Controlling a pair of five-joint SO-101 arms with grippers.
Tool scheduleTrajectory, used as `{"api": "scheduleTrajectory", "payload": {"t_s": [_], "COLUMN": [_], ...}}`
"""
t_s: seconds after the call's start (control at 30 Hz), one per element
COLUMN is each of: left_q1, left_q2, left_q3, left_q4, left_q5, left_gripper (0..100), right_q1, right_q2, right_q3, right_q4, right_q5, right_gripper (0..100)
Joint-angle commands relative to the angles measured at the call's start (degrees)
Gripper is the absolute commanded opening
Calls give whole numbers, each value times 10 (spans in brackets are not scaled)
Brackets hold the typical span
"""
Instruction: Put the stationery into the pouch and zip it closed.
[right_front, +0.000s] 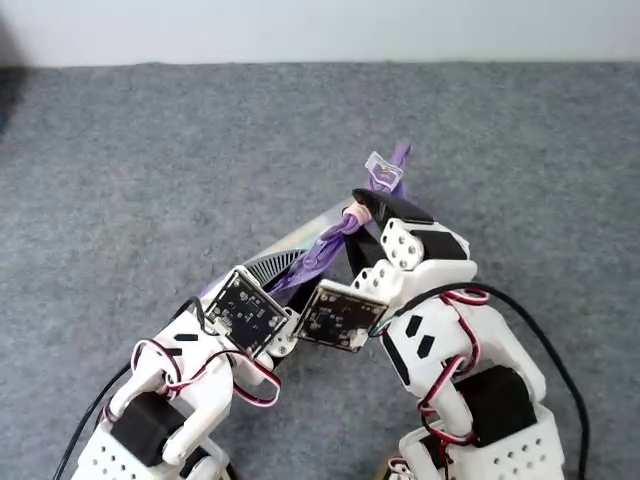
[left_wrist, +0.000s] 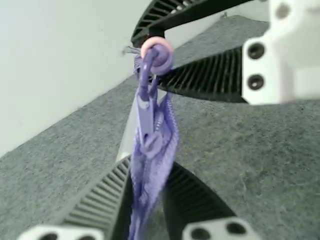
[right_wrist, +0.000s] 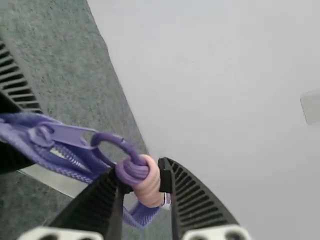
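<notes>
The pouch (right_front: 305, 240) is see-through with a purple zipper (right_front: 325, 248) and is held up off the grey table between both arms. My left gripper (right_front: 288, 272) (left_wrist: 147, 172) is shut on the purple zipper tape (left_wrist: 150, 165), just below the slider (left_wrist: 146, 125). My right gripper (right_front: 358, 212) (right_wrist: 139, 172) is shut on the pink bead (right_wrist: 147, 185) of the zipper pull, tied by a purple cord to the slider's ring (right_wrist: 107, 145). In the left wrist view the same bead (left_wrist: 158, 51) sits between the right arm's black fingers (left_wrist: 210, 77).
A small clear tag (right_front: 380, 172) and a purple tail of the pouch (right_front: 401, 157) stick out beyond the right gripper. Grey carpet-like table (right_front: 150, 170) spreads to the left, right and back, ending at a white wall.
</notes>
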Motion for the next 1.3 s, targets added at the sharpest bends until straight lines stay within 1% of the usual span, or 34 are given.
{"api": "scheduleTrajectory", "payload": {"t_s": [0.0,0.1,0.37,0.47,0.57,0.8,1.0,1.13,1.27], "left_q1": [-24,-24,-24,-24,-24,-24,-24,-24,-22], "left_q2": [-3,-3,-3,-3,-3,-3,-3,-3,-3], "left_q3": [-7,-8,-10,-23,-32,-48,-80,-99,-103], "left_q4": [-1,1,1,1,1,2,3,33,37], "left_q5": [24,48,73,81,81,81,81,83,89], "left_gripper": [13,13,12,12,11,10,9,9,9], "right_q1": [33,36,109,138,157,206,208,220,211], "right_q2": [-4,-3,-1,0,0,0,0,0,-6], "right_q3": [-4,-4,-4,-4,2,87,130,160,158], "right_q4": [-8,-8,-8,-8,-10,-160,-197,-239,-246], "right_q5": [-13,-13,-14,-46,-56,-56,-57,-57,-58], "right_gripper": [7,7,7,7,7,7,7,7,7]}}
